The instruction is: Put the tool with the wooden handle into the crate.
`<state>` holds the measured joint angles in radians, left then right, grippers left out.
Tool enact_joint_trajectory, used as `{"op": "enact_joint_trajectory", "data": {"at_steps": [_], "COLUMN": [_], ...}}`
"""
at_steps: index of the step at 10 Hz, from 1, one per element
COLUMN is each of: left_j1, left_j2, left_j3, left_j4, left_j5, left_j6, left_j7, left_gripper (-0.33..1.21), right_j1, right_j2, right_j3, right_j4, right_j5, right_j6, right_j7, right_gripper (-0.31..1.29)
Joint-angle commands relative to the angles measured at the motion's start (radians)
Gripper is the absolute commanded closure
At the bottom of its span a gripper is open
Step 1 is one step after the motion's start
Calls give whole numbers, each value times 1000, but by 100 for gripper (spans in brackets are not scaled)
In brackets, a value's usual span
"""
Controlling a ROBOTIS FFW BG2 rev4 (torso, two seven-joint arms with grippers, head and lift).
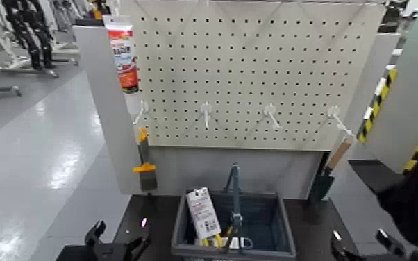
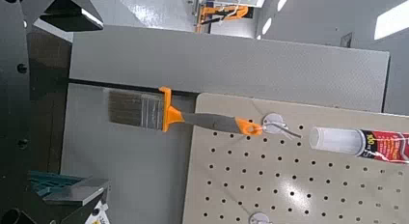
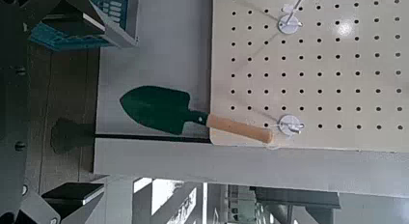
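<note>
Right gripper [image 1: 362, 244] and left gripper [image 1: 119, 241], jaws open, flank the crate [image 1: 287, 232]; right wrist view shows the trowel [image 3: 166, 110], left the brush [image 2: 138, 109].

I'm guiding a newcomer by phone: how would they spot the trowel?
Find the pegboard behind the basket. The trowel hangs from its far right hook. Unlike the orange-trimmed brush, it has a green pointed blade and plain wooden handle.
</note>
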<state>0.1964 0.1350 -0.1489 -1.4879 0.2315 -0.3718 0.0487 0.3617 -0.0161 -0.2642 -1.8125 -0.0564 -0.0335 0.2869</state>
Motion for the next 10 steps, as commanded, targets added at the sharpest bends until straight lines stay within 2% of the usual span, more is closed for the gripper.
{"op": "enact_joint_trajectory", "data": {"at_steps": [1, 3, 5, 8, 10], "left_j1": [0, 0, -2, -3, -3], "left_j2": [0, 0, 0, 0, 0], "left_j3": [0, -1, -1, -3, -5], "left_j4": [0, 0, 0, 1, 1], "left_j5": [3, 3, 3, 3, 5], "left_j6": [1, 2, 1, 1, 1], "left_j7": [-1, -1, 0, 0, -1], "left_gripper": [11, 11, 11, 11, 11], "right_j1": [-52, -96, -135, -204, -263], "right_j2": [-30, -74, -122, -194, -251], "right_j3": [-86, -115, -121, -116, -104], "right_j4": [-16, -18, -16, 12, 76], "right_j5": [3, 3, 15, 13, -8], "right_j6": [104, 172, 221, 248, 244], "right_j7": [101, 173, 212, 244, 264], "right_gripper": [15, 15, 15, 15, 15]}}
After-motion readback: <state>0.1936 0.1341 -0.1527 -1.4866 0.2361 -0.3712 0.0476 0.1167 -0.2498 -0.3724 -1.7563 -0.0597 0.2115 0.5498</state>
